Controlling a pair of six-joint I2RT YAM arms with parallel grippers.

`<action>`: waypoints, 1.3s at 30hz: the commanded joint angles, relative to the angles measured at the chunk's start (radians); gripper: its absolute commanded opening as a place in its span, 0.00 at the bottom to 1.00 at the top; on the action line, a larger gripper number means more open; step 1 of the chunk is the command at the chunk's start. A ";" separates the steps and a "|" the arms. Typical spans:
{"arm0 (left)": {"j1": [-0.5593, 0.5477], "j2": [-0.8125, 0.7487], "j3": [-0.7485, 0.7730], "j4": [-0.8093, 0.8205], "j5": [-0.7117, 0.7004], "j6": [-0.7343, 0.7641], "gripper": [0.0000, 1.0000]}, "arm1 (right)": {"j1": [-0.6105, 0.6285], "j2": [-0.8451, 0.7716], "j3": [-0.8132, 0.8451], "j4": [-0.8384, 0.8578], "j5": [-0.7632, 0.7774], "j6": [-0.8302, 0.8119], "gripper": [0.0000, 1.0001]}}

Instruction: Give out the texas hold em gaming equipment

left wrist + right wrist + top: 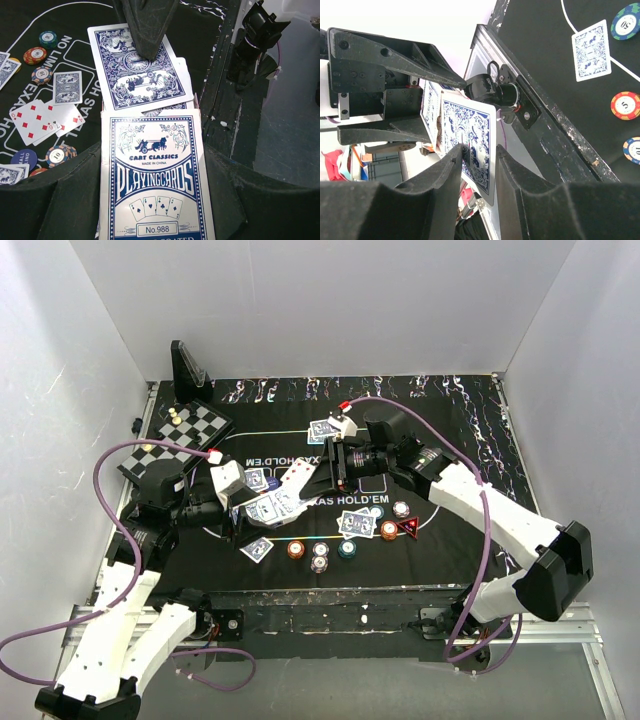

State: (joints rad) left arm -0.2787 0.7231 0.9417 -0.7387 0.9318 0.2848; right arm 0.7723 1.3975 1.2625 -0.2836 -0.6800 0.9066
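My left gripper (pixel 255 512) (pixel 150 200) is shut on a blue-and-white playing-card box (pixel 152 175), held above the mat's near left. A patterned-back card (pixel 137 70) (pixel 475 135) sticks out of the box's open end. My right gripper (pixel 305 482) (pixel 479 155) reaches in from the right; its jaws stand apart, one on each side of this card. Its left finger (pixel 452 165) touches the card. Face-up red-pip cards (pixel 45 120) lie on the mat. More patterned-back cards (pixel 355 523) and chips (pixel 320 550) lie along the mat's near edge, beside a red triangle marker (pixel 408 529).
The black-and-white chessboard (pixel 175 435) with pieces sits at the far left, a black stand (pixel 188 370) behind it. The black printed mat (pixel 450 470) covers the table. Two overlapping cards lie at the far middle (pixel 322 430) and a single card at the near left (pixel 257 551). White walls enclose three sides.
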 commanded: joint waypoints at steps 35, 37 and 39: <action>0.004 -0.036 0.023 0.032 0.042 -0.029 0.00 | -0.358 0.144 -0.025 -0.022 0.014 -0.138 0.01; 0.004 -0.043 0.017 0.051 0.056 -0.056 0.00 | -0.358 0.210 -0.022 0.018 0.025 -0.138 0.01; 0.004 -0.065 0.000 0.106 0.073 -0.097 0.00 | -0.358 0.274 -0.005 0.009 0.080 -0.164 0.01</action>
State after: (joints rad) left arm -0.2787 0.6971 0.9417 -0.7235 0.9527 0.2558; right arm 0.4198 1.5814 1.2514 -0.3172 -0.6640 0.7918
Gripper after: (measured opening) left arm 0.651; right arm 0.023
